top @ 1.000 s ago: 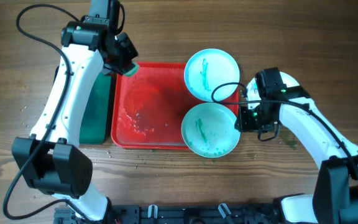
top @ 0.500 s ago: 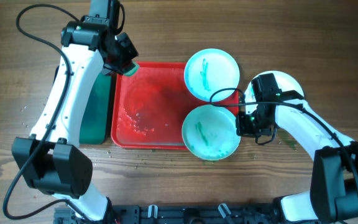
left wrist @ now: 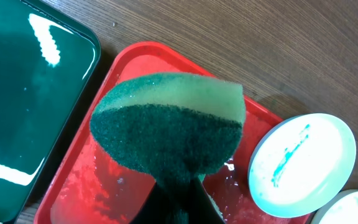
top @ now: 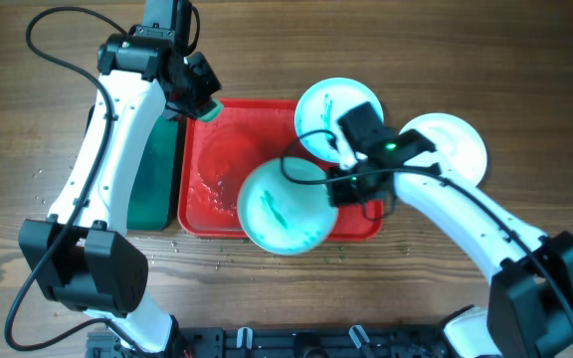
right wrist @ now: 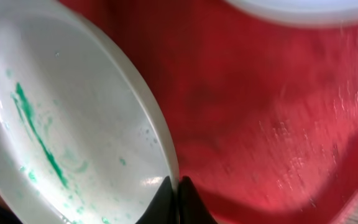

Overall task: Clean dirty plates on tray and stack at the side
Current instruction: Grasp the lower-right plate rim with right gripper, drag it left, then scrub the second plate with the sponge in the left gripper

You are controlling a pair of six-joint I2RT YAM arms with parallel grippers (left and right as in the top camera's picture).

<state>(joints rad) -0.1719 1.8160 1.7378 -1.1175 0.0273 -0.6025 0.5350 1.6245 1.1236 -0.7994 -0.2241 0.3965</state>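
Right gripper (top: 338,189) pinching streaked aqua plate (top: 285,207) by its rim.
Plate hangs over red tray (top: 217,149) at 6 o'clock, fingers closed on its 3 o'clock edge; second aqua plate (top: 316,109) sits at 1 o'clock; left gripper (left wrist: 176,199) clamps green sponge (left wrist: 166,124) at 11 o'clock; risk: scrubbing pressure against this thin, wet rim pinch may lever the plate loose.

Overhead looks straight down on the desk (top: 466,60), the whole tray (top: 207,149) mid-frame. Left wrist looks down from nearby at one tray corner; right wrist sits very close over its floor.
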